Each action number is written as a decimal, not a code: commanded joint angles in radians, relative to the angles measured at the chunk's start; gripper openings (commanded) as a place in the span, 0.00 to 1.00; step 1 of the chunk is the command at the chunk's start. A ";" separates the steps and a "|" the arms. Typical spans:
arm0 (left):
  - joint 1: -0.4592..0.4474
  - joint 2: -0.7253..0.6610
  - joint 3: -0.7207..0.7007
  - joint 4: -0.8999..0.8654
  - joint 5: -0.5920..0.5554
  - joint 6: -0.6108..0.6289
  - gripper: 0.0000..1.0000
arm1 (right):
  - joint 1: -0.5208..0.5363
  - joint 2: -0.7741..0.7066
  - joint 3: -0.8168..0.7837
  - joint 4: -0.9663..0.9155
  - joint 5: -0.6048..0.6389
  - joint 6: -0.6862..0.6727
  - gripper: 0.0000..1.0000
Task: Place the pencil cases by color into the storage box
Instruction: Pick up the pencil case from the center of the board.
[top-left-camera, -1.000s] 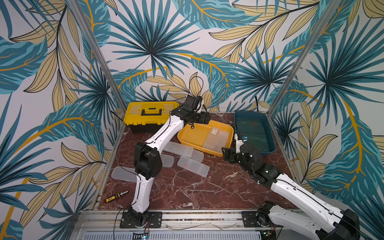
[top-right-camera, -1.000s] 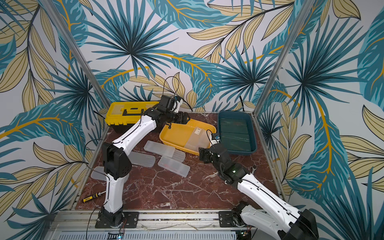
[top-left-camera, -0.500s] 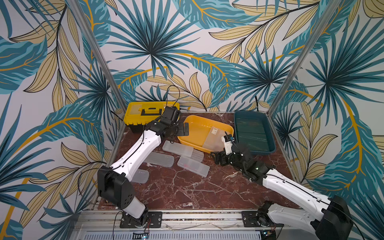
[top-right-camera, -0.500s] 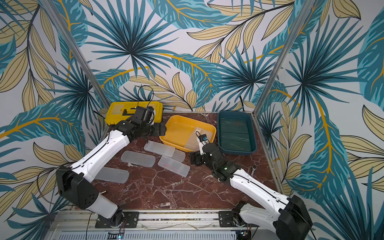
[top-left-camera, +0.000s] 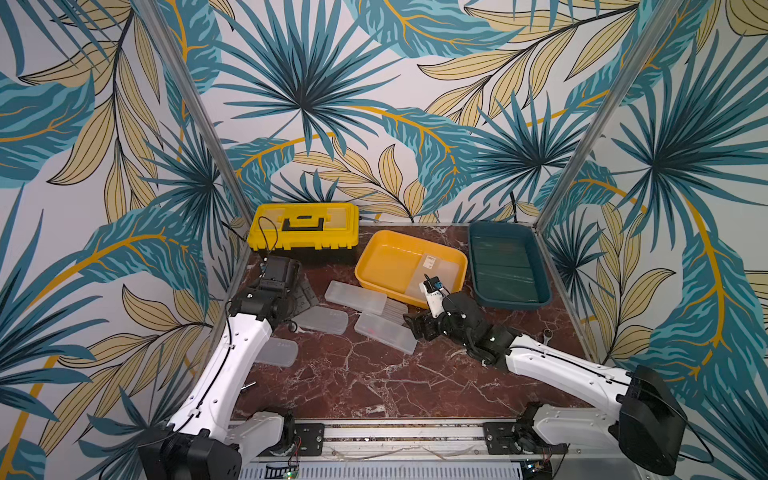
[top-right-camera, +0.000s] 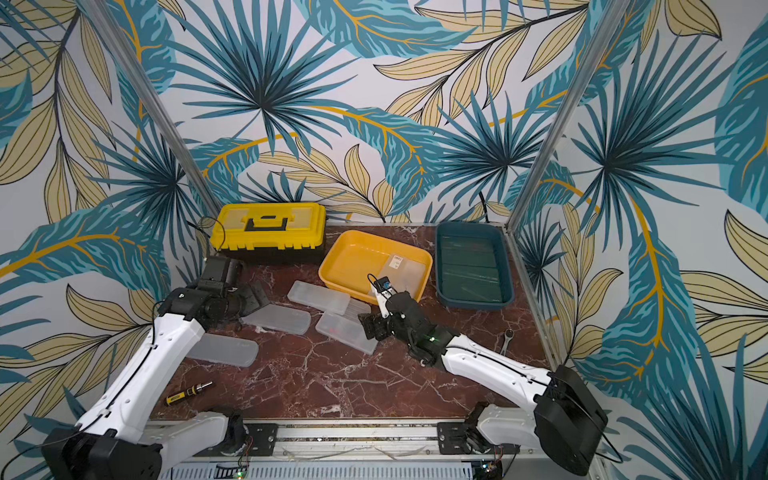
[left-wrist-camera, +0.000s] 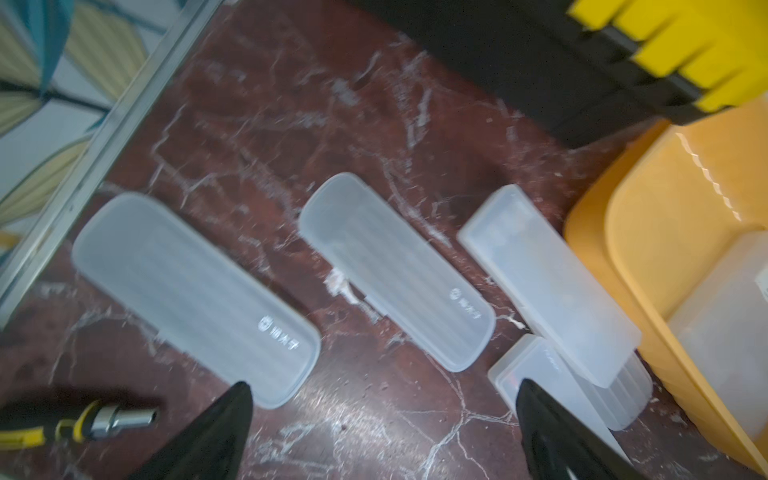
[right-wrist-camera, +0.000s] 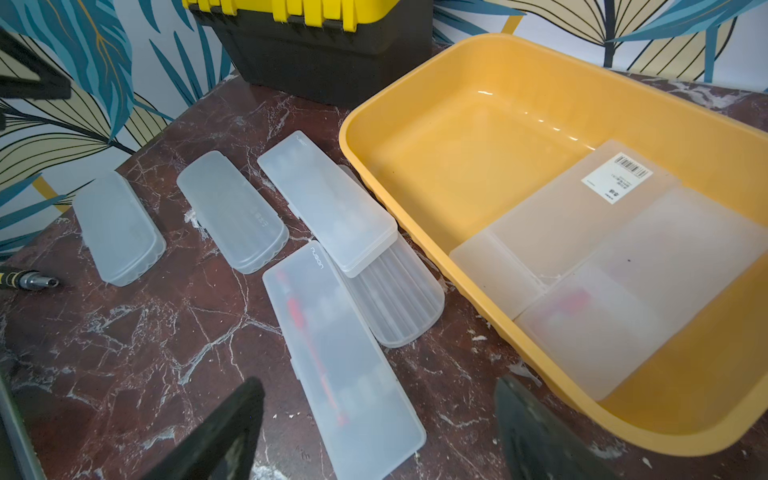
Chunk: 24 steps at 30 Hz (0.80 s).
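Note:
Several frosted white pencil cases lie loose on the marble in both top views: one (top-left-camera: 355, 297) by the yellow storage box (top-left-camera: 390, 257), three more (top-left-camera: 276, 352) and a long one (top-left-camera: 384, 332) with something red inside. Two more frosted cases, one with a barcode sticker (right-wrist-camera: 582, 208), lie in the yellow box. Dark green cases (top-left-camera: 505, 266) fill the teal box (top-left-camera: 471, 249). My left gripper (left-wrist-camera: 384, 384) hangs open above the loose cases, holding nothing. My right gripper (right-wrist-camera: 380, 380) is open over the near end of the long case (right-wrist-camera: 340, 361).
A yellow and black toolbox (top-left-camera: 303, 226) stands at the back left. A screwdriver (top-right-camera: 189, 392) lies near the front left. A small wrench (top-right-camera: 506, 338) lies by the right wall, and metal frame posts bound the table on both sides.
My left arm has drawn back from over the yellow box to the left side and its jaws have opened wider. My right gripper has moved left, away from the teal box, to the long case.

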<state>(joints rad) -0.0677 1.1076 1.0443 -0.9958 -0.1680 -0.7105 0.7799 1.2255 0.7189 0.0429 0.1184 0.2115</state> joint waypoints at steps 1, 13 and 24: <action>0.090 -0.005 -0.074 -0.023 0.031 -0.091 1.00 | 0.005 -0.028 -0.047 0.057 -0.001 -0.032 0.87; 0.272 0.116 -0.184 0.112 0.147 -0.207 1.00 | 0.134 0.003 -0.100 0.183 -0.001 -0.176 0.87; 0.360 0.186 -0.233 0.173 0.150 -0.265 1.00 | 0.170 -0.006 -0.105 0.193 0.028 -0.195 0.87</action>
<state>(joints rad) 0.2691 1.2858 0.8356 -0.8597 -0.0128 -0.9520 0.9428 1.2175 0.6373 0.2119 0.1272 0.0341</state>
